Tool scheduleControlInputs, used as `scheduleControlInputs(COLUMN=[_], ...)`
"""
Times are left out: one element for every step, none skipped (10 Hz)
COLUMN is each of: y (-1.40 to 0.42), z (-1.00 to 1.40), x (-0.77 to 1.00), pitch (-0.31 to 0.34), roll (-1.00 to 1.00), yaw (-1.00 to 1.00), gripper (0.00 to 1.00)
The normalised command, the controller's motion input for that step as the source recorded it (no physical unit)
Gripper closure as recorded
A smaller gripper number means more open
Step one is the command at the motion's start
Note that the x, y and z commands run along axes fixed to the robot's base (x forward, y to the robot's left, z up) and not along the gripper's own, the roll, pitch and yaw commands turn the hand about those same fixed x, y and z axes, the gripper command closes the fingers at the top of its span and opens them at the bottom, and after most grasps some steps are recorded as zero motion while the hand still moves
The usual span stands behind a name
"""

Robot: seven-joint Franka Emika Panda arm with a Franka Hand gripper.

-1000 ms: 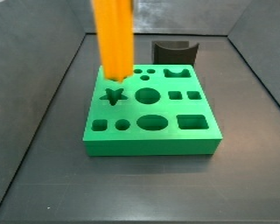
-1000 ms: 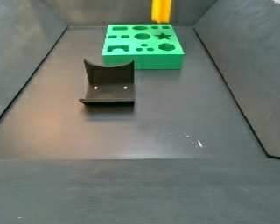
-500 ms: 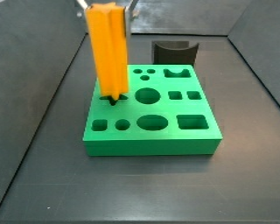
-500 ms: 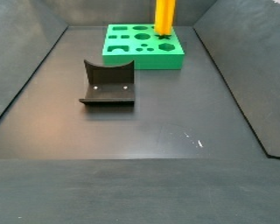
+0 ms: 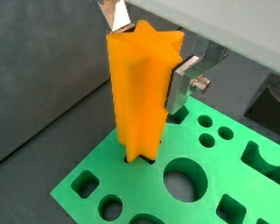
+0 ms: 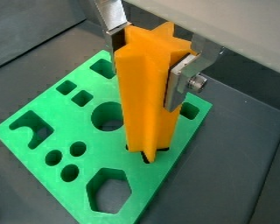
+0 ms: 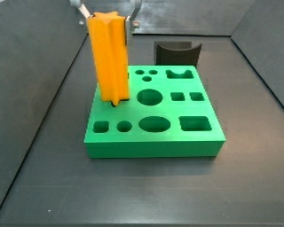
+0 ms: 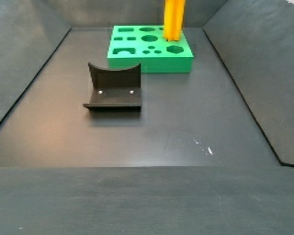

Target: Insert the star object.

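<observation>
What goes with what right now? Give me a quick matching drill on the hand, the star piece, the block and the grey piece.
Things:
1. hand
2. star object
3. green block
4. dark grey curved piece

States:
A. lies on the floor apart from the block
B. upright, lower end just over the block's top
C. shut on the orange bar's upper part
D. flat on the floor, shaped holes upward

Pairs: 1-C, 2-B, 3-D, 4-A
</observation>
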Motion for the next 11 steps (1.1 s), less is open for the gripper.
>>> scheduleControlInputs(y=[-0.02, -0.03, -0.05, 0.0, 0.0, -0.03, 0.0, 0.0, 0.0, 0.0, 0.0], z=[-0.19, -0.26, -0.25, -0.23, -0.2, -0.23, -0.3, -0.3, -0.37, -0.46, -0.45], x=[0.13, 0.0, -0.09, -0.14, -0.23, -0.26, -0.13, -0.1, -0.11, -0.1, -0.07], pitch=[0.017, 0.0, 0.0, 0.0, 0.0, -0.016, -0.041, -0.053, -0.104, -0.133, -0.121], roll=[0.0, -0.02, -0.01, 0.0, 0.0, 0.0, 0.0, 0.0, 0.0, 0.01, 0.03], yaw=[-0.57, -0.39, -0.19, -0.11, -0.08, -0.08, -0.1, -0.16, -0.15, -0.15, -0.13], gripper=[1.0, 1.0, 1.0, 1.0, 1.0, 1.0, 1.0, 1.0, 1.0, 1.0, 1.0])
